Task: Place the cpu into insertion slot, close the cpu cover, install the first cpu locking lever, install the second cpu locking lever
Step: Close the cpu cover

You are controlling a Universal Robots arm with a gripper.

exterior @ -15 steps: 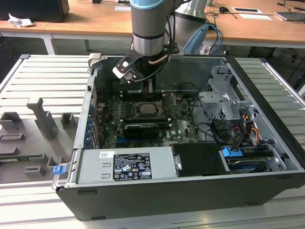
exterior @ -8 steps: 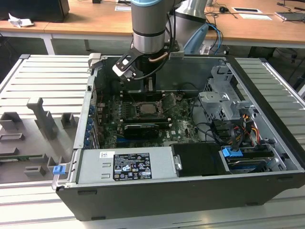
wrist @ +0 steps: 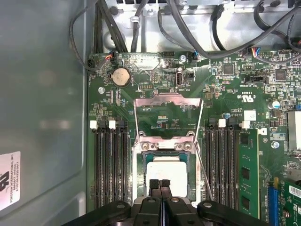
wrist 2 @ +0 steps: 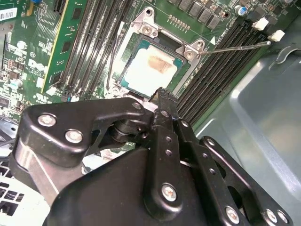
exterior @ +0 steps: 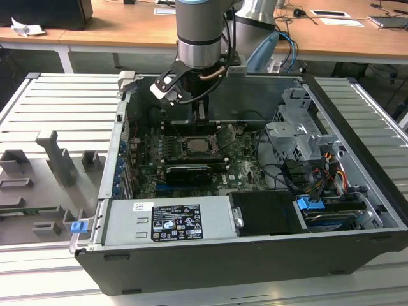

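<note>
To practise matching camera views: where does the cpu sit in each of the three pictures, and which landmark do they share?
Exterior view: cpu mid-motherboard, straight below the gripper.
First wrist view: cpu in the socket, at the gripper's tips.
Second wrist view: cpu in the socket, just past the gripper's tips.
Shared landmark: the memory slots flanking the socket.

cpu (wrist: 167, 170): silver-grey square, pale top with brownish smear, seated flat in insertion slot (wrist: 141, 176). cpu cover (wrist: 155, 98): silvery cut-out frame, swung open, standing back from hinge edge.
</note>
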